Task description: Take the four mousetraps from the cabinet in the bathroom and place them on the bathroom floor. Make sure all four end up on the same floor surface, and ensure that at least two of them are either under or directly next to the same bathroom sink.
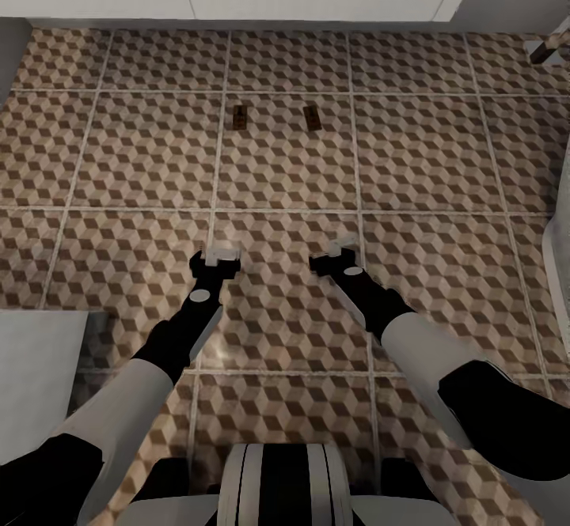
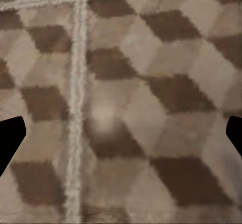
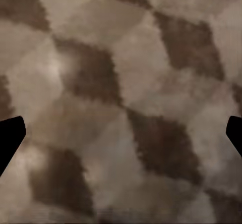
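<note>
Two mousetraps point(image 1: 240, 116) point(image 1: 312, 118) sit on the floor point(image 1: 443, 162), far side. Left claw point(image 1: 219, 256) and right claw point(image 1: 339, 257) both hang apart, empty. My worry: rolling forward could run over the traps.

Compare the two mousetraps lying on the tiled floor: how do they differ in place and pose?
The left mousetrap lies beside a grout line, ahead of the left hand. The right mousetrap lies well inside its tile, ahead of the right hand. The left one looks slightly shorter and darker on top; fine detail is too small to tell. Both are small brown boards, lying flat on the same bathroom floor tile, roughly parallel.
</note>
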Available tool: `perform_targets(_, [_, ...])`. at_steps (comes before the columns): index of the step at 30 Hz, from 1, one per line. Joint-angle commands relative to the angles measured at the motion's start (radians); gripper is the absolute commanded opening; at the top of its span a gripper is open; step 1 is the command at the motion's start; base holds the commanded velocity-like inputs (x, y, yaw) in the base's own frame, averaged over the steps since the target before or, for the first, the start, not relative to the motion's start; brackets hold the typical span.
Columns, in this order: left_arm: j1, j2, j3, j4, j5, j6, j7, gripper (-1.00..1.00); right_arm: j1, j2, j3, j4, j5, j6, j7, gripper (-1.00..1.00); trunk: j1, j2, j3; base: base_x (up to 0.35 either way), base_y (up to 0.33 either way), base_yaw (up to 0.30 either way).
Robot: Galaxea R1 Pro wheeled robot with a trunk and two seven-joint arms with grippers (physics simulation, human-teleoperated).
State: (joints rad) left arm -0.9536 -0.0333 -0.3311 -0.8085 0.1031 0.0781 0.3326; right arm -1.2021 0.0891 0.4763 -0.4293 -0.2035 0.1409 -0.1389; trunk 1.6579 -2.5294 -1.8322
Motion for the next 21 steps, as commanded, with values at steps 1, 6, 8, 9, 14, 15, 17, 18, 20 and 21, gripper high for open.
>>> perform_targets(1, [-0.001, 0.001, -0.005, 0.000, 0.010, -0.001, 0.008, 1.00, -0.001, -0.001, 0.008, -0.002, -0.010, 0.005, -0.008, 1.00, -0.001, 0.000, 0.000, -0.339, 0.000, 0.000])
perform_targets(6, [0.002, 0.001, -0.005, -0.002, 0.010, -0.015, 0.008, 1.00, -0.001, -0.001, 0.008, 0.001, -0.010, 0.004, -0.008, 1.00, -0.001, 0.000, 0.000, -0.264, 0.000, 0.000])
perform_targets(8, [0.003, 0.001, -0.005, -0.004, 0.011, -0.017, 0.008, 1.00, -0.001, -0.002, 0.008, 0.005, -0.010, 0.001, -0.008, 1.00, -0.001, 0.000, 0.000, -0.126, 0.000, 0.000])
perform_targets(9, [0.004, 0.000, -0.005, -0.006, 0.011, -0.018, 0.008, 1.00, -0.001, -0.002, 0.008, 0.009, -0.010, -0.002, -0.008, 1.00, -0.001, 0.000, 0.000, -0.090, 0.000, 0.000])
perform_targets(14, [0.009, -0.001, -0.005, -0.008, 0.010, -0.020, 0.018, 1.00, -0.001, -0.002, 0.008, 0.026, -0.010, -0.024, -0.007, 1.00, -0.001, 0.000, 0.000, -0.048, 0.000, 0.000])
perform_targets(15, [0.011, -0.001, -0.006, -0.008, 0.010, -0.020, 0.022, 1.00, -0.001, -0.002, 0.008, 0.028, -0.010, -0.028, -0.007, 1.00, -0.001, 0.000, 0.000, -0.024, 0.000, 0.000])
perform_targets(17, [0.015, -0.001, -0.006, -0.007, 0.010, -0.021, 0.033, 1.00, -0.001, -0.002, 0.008, 0.032, -0.010, -0.037, -0.007, 1.00, -0.001, 0.000, 0.000, -0.015, 0.000, 0.000])
perform_targets(18, [0.016, -0.001, -0.006, -0.007, 0.010, -0.021, 0.036, 1.00, -0.001, -0.002, 0.008, 0.033, -0.010, -0.039, -0.007, 1.00, -0.001, 0.000, 0.000, -0.010, 0.000, 0.000])
perform_targets(20, [0.017, -0.001, -0.006, -0.007, 0.010, -0.021, 0.041, 1.00, -0.001, -0.002, 0.008, 0.035, -0.010, -0.041, -0.007, 1.00, -0.001, 0.000, 0.000, -0.007, 0.000, 0.000])
perform_targets(21, [0.018, -0.001, -0.006, -0.008, 0.010, -0.021, 0.043, 1.00, -0.001, -0.002, 0.008, 0.036, -0.010, -0.042, -0.007, 1.00, -0.001, 0.000, 0.000, -0.005, 0.000, 0.000])
